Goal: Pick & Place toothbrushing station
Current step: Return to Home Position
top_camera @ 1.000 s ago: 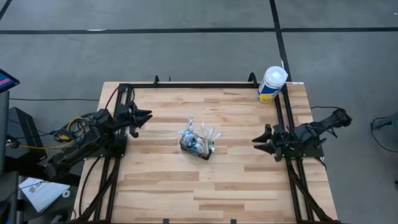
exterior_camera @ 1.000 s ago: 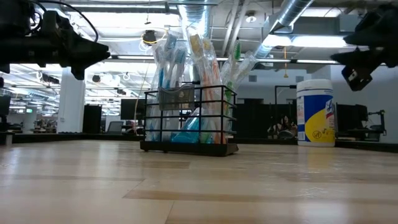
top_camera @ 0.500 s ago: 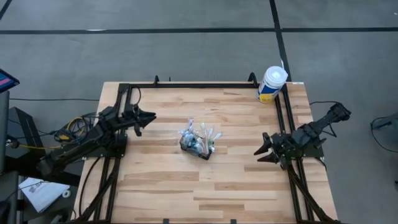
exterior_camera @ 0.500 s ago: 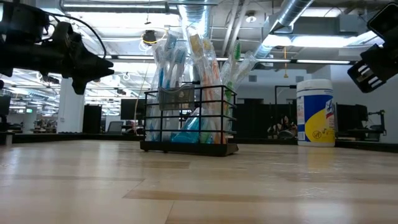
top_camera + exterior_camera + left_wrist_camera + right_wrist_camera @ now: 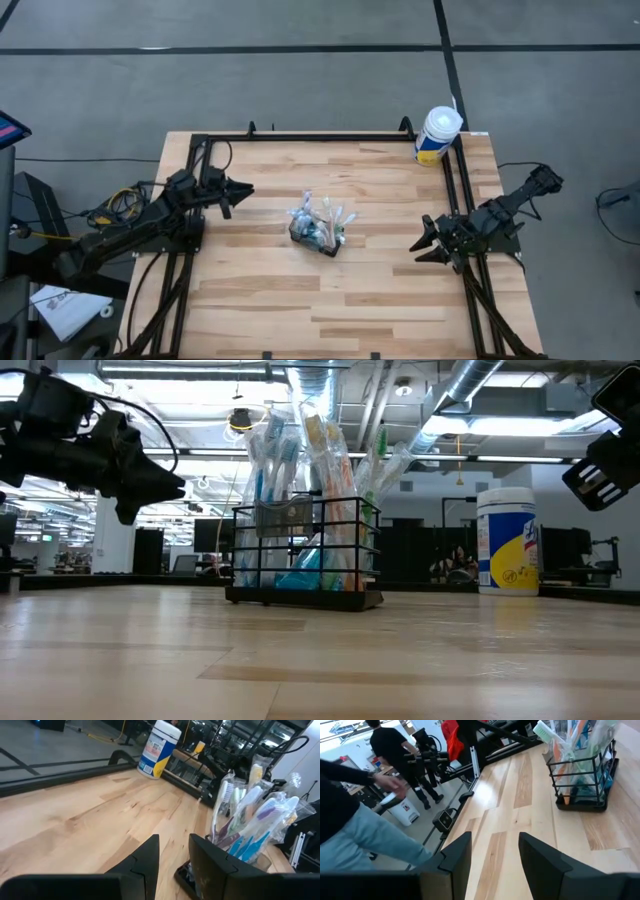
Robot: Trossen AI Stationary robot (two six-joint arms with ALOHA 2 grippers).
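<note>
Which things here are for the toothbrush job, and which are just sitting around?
For the job: small black wire-mesh caddy in the middle of the light wooden table, full of wrapped toothbrushes; left gripper and right gripper, both open, apart from it.
Just lying about: white cylindrical tub with yellow-blue label, at the far right corner.

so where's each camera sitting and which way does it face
High: overhead, straight down; left pincer and right pincer either side of the small black wire-mesh caddy of toothbrushes.
Low: tabletop height, level across the light wooden table; pincers in top corners.
Left wrist: past its own pincer toward caddy and white cylindrical tub.
Right wrist: past its own pincer toward caddy, people beyond.
Shared: all four show the caddy.
</note>
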